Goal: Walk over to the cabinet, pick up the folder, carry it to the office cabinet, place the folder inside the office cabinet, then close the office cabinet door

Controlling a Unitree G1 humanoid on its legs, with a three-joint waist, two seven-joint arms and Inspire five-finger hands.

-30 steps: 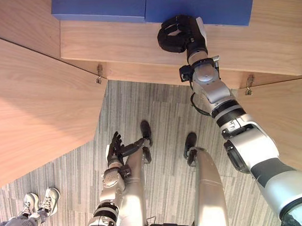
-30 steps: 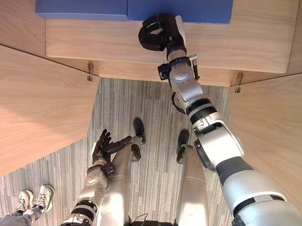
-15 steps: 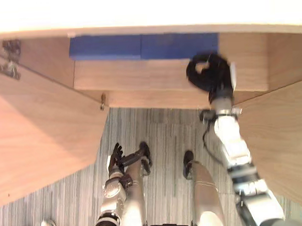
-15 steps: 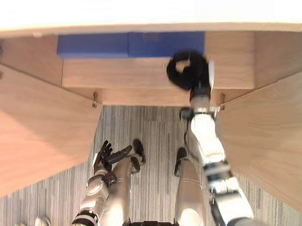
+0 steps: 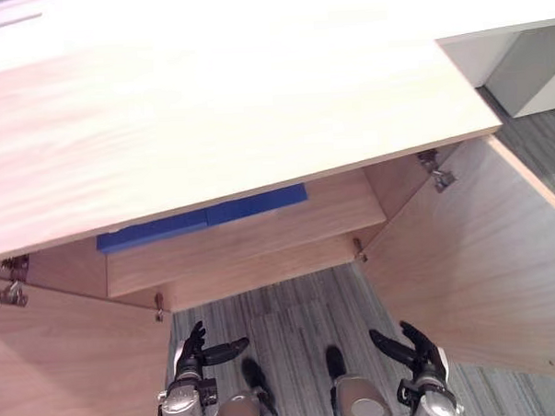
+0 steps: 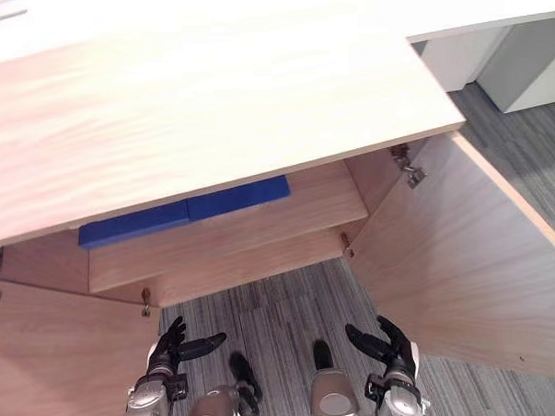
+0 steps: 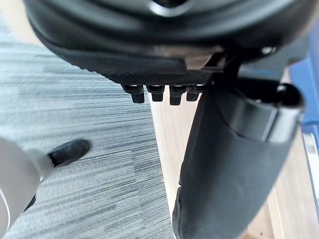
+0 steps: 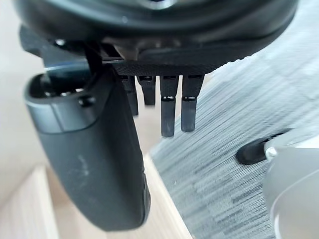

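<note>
The left hand and the right hand hang low over the striped grey carpet. Their fingers are straight and spread, holding nothing, and bare floor lies between them and the shelf's front edge. Past them the office cabinet stands with both doors swung wide (the left door just beside the left hand, the right door just beside the right). The blue folder lies flat on the inner shelf, toward its left side and partly under the cabinet top's overhanging edge.
</note>
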